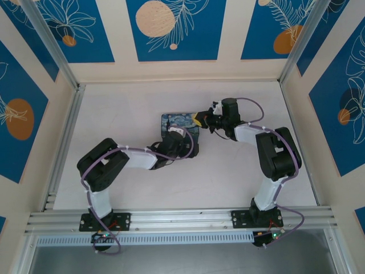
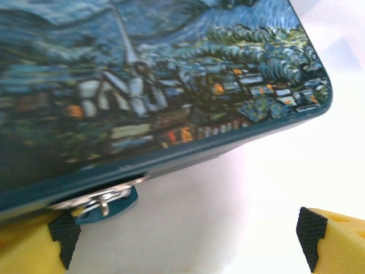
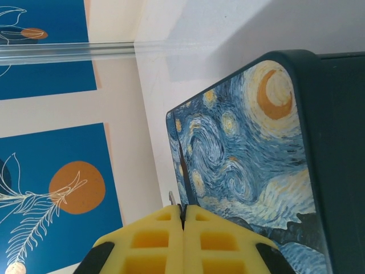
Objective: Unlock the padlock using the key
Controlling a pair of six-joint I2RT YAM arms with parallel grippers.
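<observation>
The padlock (image 2: 104,200), a small silvery shackle on a teal-blue body, hangs at the lower edge of the painted tin (image 2: 171,80). My left gripper (image 2: 188,245) is open. Its left pad (image 2: 63,231) sits just under the padlock and its right fingertip (image 2: 312,231) stands far off to the right, with nothing between them. My right gripper (image 3: 183,212) is shut on the key (image 3: 171,198), a thin grey sliver poking out beside the fingertips. It hovers at the tin's (image 3: 245,160) far right corner, as the right gripper (image 1: 202,120) also shows from above.
The swirl-painted tin (image 1: 178,132) lies mid-table with both arms converging on it. The white table (image 1: 125,103) has free room to the left and behind. Aluminium rails (image 1: 63,137) and patterned walls border the workspace.
</observation>
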